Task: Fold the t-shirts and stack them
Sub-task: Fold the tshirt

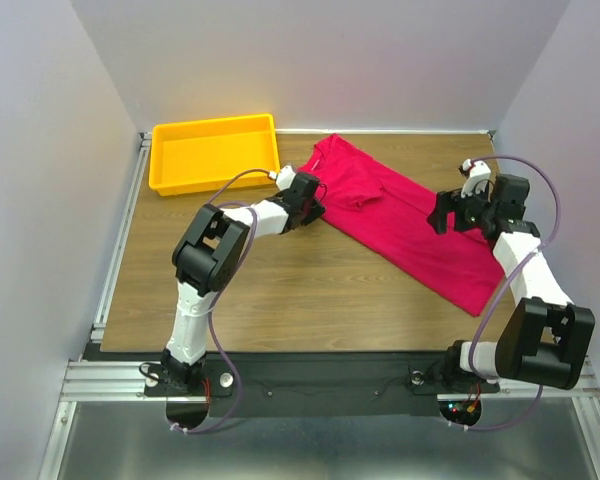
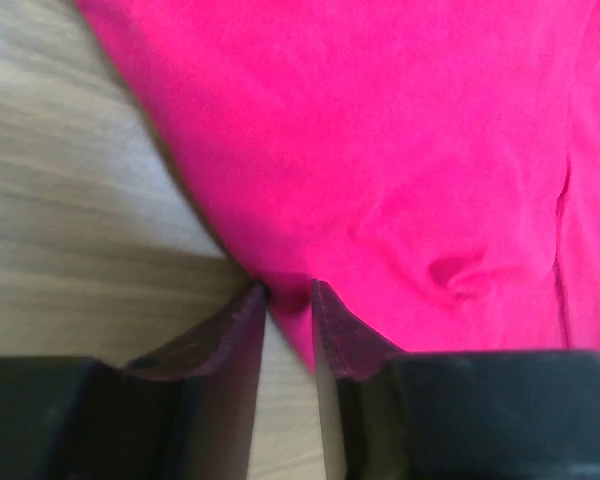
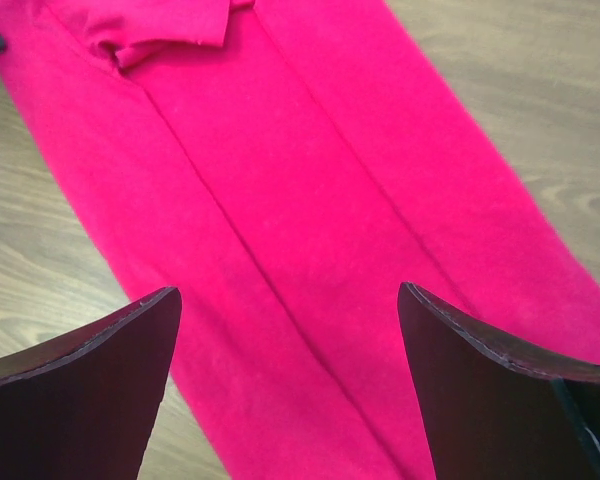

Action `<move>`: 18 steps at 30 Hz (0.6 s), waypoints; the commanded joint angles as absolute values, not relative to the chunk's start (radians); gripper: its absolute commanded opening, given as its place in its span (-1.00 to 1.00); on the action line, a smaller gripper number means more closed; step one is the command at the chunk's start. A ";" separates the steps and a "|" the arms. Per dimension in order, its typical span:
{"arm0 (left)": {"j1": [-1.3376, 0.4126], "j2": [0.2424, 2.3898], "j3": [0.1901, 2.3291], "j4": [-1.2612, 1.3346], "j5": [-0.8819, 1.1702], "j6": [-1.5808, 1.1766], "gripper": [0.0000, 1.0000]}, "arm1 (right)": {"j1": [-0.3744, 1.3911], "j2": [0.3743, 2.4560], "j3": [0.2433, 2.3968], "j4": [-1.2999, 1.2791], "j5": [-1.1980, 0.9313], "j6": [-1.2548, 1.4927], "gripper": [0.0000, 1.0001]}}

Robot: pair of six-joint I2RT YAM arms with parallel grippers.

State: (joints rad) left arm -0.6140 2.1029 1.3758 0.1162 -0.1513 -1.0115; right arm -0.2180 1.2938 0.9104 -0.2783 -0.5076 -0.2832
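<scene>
One crimson-pink t-shirt (image 1: 405, 222) lies on the table as a long band folded lengthwise, running from the back centre to the front right. My left gripper (image 1: 313, 207) is at the shirt's left edge near the collar end. In the left wrist view it (image 2: 289, 292) is nearly shut, pinching the edge of the t-shirt (image 2: 380, 150) between its fingertips. My right gripper (image 1: 442, 213) hovers over the shirt's middle with jaws wide apart. In the right wrist view it (image 3: 289, 297) is open and empty above the t-shirt (image 3: 300, 200), whose folded sleeve shows at the top.
A yellow plastic tray (image 1: 163, 172) stands at the back left, close behind the left arm. Bare wooden table (image 1: 280, 290) lies in front of the shirt. Walls close in the back and both sides.
</scene>
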 commanded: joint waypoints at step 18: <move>-0.511 2.194 1.514 0.020 0.035 -0.664 -0.84 | -0.229 1.223 0.857 -0.250 -0.500 -0.291 0.90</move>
State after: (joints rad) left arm -0.5472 2.1765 1.4841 0.0875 0.0021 -0.7818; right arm -0.2188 1.2404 0.8642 -0.2802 -0.5106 -0.2749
